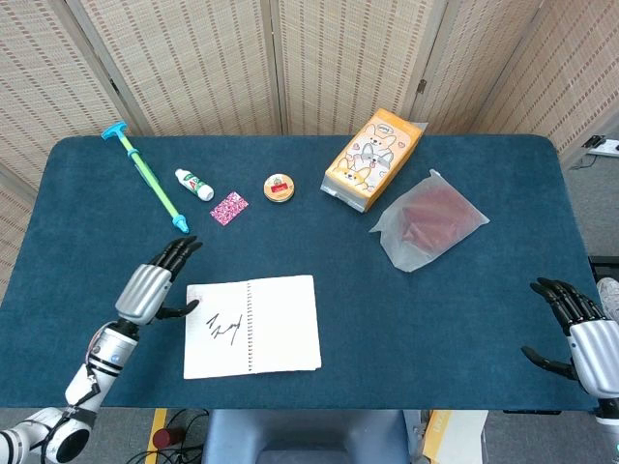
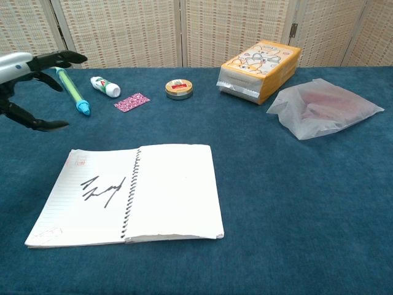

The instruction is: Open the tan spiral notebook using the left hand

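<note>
The spiral notebook lies open and flat near the table's front left, white pages up. A black scribble shows on its left page. My left hand hovers open just left of the notebook, fingers spread, touching nothing. At the front right corner, my right hand is open and empty, far from the notebook; the chest view does not show it.
Along the back lie a blue-green syringe-like tool, a small white tube, a pink patterned packet, a round tin, an orange snack bag and a translucent bag with something red inside.
</note>
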Controlling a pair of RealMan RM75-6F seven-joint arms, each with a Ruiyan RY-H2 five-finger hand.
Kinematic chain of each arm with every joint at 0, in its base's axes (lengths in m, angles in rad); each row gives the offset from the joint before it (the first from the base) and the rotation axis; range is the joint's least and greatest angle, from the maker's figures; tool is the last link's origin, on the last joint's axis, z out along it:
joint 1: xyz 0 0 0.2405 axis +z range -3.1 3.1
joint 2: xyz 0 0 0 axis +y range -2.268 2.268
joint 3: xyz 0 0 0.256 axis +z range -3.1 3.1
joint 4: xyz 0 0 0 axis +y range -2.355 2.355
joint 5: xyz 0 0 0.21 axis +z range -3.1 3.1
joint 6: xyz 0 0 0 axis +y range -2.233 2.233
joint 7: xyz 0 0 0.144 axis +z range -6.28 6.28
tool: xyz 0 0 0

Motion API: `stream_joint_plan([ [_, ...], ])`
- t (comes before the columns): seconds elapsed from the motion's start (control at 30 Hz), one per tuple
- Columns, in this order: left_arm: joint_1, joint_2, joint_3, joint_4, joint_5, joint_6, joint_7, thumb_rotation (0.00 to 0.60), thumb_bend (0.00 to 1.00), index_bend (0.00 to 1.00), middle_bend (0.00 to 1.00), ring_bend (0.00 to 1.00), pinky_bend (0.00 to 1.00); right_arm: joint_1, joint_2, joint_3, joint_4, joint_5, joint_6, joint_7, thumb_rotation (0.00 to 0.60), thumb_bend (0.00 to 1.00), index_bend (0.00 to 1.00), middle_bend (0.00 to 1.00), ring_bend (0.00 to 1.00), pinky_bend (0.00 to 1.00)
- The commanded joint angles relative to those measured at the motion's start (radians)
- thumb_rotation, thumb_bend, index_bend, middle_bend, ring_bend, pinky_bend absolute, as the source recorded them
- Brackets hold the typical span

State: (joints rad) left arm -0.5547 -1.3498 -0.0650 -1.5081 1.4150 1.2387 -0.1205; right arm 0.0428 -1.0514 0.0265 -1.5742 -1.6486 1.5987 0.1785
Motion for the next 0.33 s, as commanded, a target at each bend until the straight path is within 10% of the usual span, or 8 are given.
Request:
stream_joint_plan([
  [0.03, 0.043, 0.032, -0.012, 0.023, -0.054, 0.02, 0.0, 0.6, 0.27, 0.0, 0.06, 0.0, 0.26, 0.003, 0.003, 0.0, -0.003, 0.003, -0.006, -0.005, 0.6, 0.12, 0.14, 0.16, 0.13, 0.22],
  [0.33, 0.17, 0.068, -0.007, 0.105, -0.16, 0.099, 0.114, 0.6, 0.27, 0.14, 0.06, 0.0, 0.26, 0.018, 0.008, 0.002, -0.015, 0.034, -0.056, -0.027, 0.6, 0.13, 0.14, 0.16, 0.13, 0.22],
])
